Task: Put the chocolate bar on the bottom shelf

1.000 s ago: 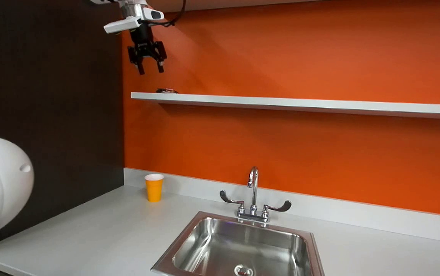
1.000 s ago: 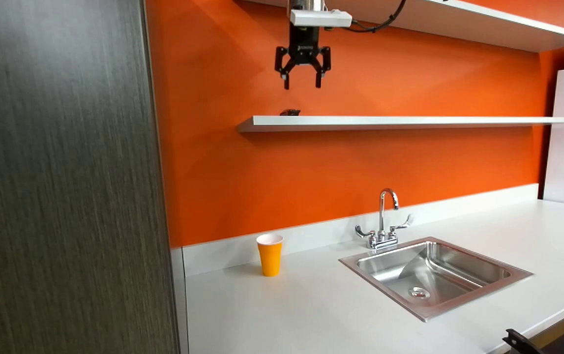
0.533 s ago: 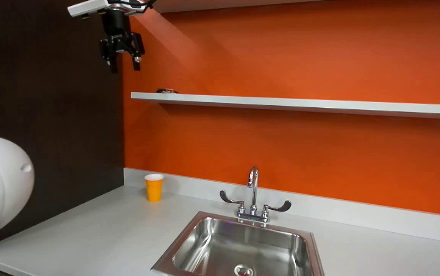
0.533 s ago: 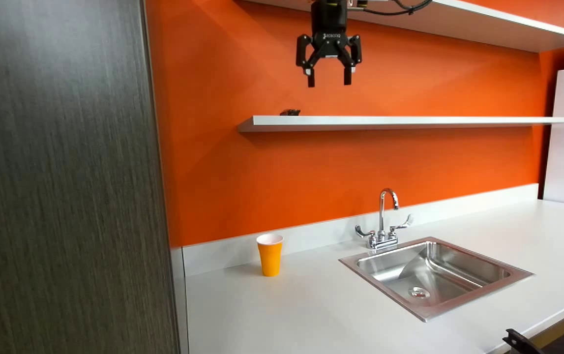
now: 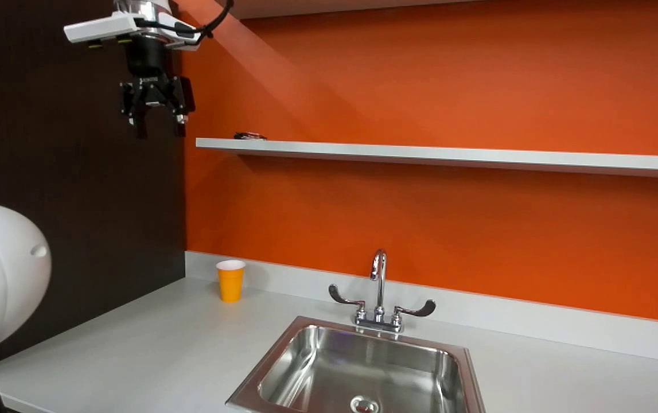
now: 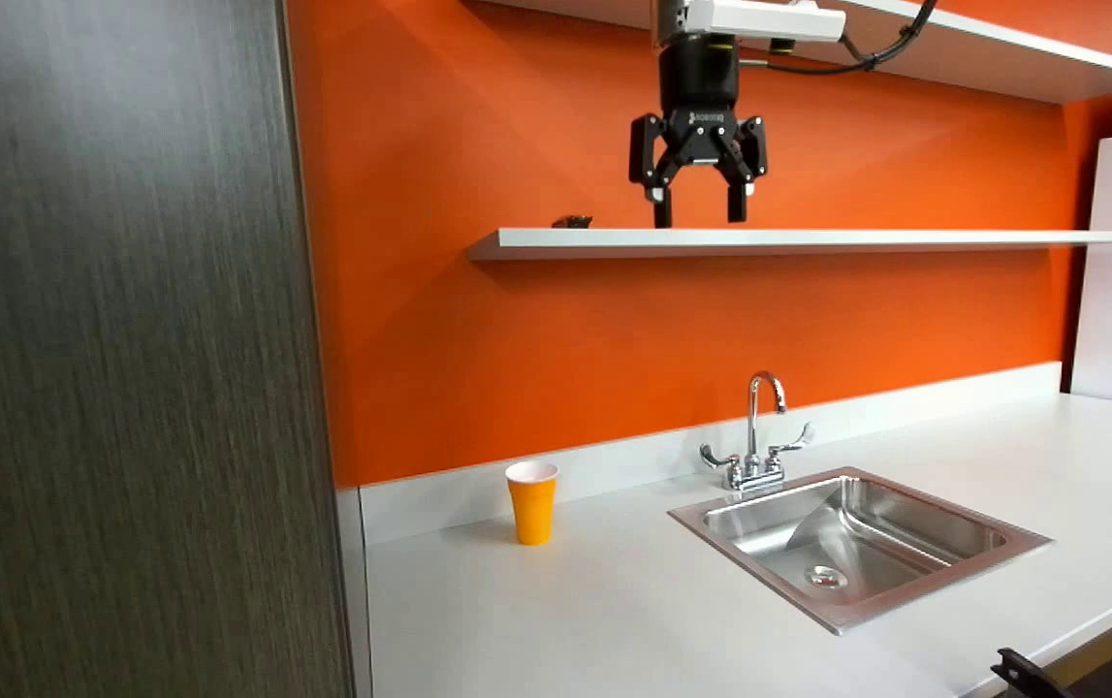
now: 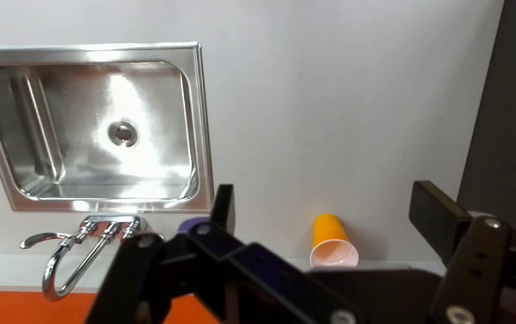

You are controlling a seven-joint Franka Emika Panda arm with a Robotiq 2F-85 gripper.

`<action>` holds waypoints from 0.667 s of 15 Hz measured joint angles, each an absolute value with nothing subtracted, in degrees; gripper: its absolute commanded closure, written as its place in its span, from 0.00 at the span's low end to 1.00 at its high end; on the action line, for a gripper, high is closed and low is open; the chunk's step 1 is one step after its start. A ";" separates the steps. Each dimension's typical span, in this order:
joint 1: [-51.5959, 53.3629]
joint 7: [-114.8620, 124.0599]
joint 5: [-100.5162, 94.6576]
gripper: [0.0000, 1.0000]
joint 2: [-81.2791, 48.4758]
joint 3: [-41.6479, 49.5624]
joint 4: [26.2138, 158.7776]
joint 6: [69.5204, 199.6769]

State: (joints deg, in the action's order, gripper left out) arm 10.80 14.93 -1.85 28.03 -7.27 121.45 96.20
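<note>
Pointing down, the pincer (image 6: 700,210) has its fingers (image 7: 435,220) spread wide, with only air between them. Right above it sit a white housing (image 6: 764,19) and a black cable (image 6: 868,63).

Past the pincer, and apart from it, runs the shelf (image 6: 856,237); the bar (image 6: 572,222), dark with a reddish tint, lies on top, close to the end by the dark panel (image 5: 105,201). In an exterior view the fingers (image 6: 737,206) show just over the shelf's front edge, to one side of the bar; in an exterior view the pincer (image 5: 160,130) shows beyond the shelf's end, against the panel.

Well below the pincer the cup (image 5: 230,284), yellow-orange with a white inside, stands upright on the counter (image 6: 517,620); the wrist view shows it between the fingers. Also below, but off to the side away from the panel, is the sink (image 7: 105,55), its tap (image 5: 379,310) nearer the wall (image 5: 478,229). Higher than the pincer's fingers and behind them, an upper shelf (image 6: 1001,63) juts from the orange wall.
</note>
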 measured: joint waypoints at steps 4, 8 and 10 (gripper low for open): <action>10.79 11.16 -0.17 0.00 30.93 -6.66 130.45 104.40; 10.56 8.84 0.77 0.00 30.97 -5.80 136.98 111.24; 10.40 8.29 0.78 0.00 30.56 -5.40 139.09 113.34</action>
